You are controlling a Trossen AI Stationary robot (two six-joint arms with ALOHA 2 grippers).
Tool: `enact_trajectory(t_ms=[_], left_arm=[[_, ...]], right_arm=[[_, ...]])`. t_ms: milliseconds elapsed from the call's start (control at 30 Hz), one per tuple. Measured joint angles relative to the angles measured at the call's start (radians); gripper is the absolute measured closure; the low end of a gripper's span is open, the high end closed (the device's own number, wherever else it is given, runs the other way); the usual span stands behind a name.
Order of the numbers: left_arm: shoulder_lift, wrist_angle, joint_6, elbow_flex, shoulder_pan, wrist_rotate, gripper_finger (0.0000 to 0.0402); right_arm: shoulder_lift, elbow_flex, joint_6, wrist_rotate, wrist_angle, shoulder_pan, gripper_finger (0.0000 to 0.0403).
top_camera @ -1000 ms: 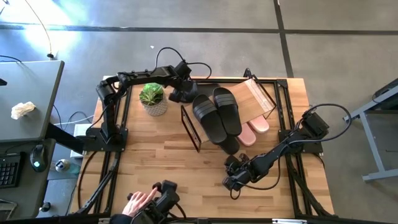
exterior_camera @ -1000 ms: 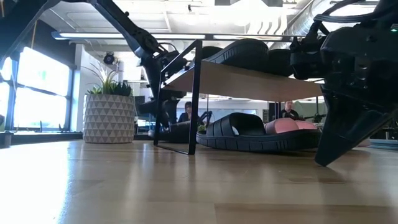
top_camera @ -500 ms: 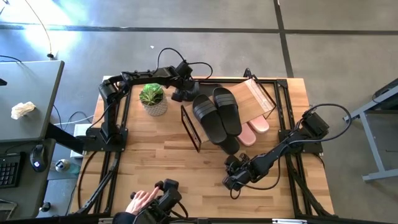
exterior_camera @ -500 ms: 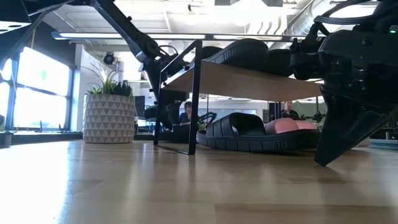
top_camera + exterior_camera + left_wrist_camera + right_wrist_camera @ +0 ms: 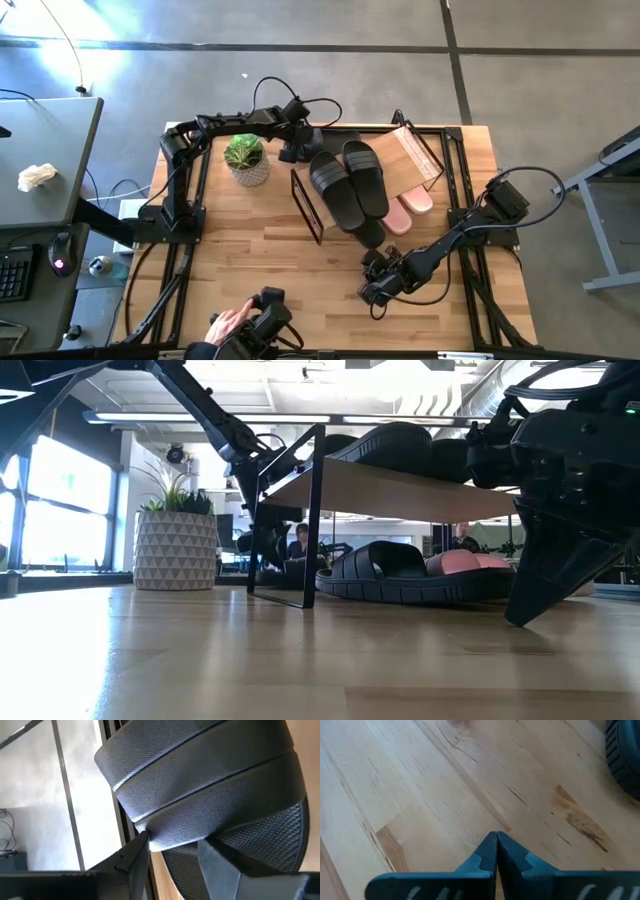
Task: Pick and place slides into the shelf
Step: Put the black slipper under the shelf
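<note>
A black slide with a ribbed strap lies near the table's far edge, behind the shelf. My left gripper reaches down onto it, closing on its strap. Two black slides sit on the shelf's wood board. Under the board are two pink slides and another black one. My right gripper hangs shut just above the bare table near the front right, holding nothing. My left gripper has the side end of the slide's strap between its two fingers. One finger is at the strap's outer side, the other is on the footbed under the strap's edge. The fingers slant down from the table's left.
A potted green plant stands left of the shelf, close to my left arm. A person's hand holds a dark device at the near edge. Open wood lies between the shelf and the near edge.
My left gripper has rolled a little about its own axis over the black slide at the far edge and stayed in place. The slides and the shelf have not moved.
</note>
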Motion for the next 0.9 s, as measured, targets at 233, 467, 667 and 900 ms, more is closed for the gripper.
enact_trajectory(t_ms=[233, 467, 667, 900], left_arm=[[0.0, 0.002, 0.001, 0.0, 0.0, 0.001, 0.0281], [0.0, 0.006, 0.001, 0.0, 0.0, 0.012, 0.0293], [0.0, 0.016, 0.003, 0.0, 0.0, 0.044, 0.029], [0.0, 0.026, -0.015, 0.0, -0.001, 0.048, 0.0326]], right_arm=[[0.0, 0.0, 0.0, -0.001, 0.0, 0.0, 0.0403], [0.0, 0.0, 0.0, -0.001, 0.0, 0.0, 0.0403], [0.0, 0.0, 0.0, 0.0, 0.0, 0.0, 0.0403], [0.0, 0.0, 0.001, 0.024, -0.002, 0.0, 0.0403]])
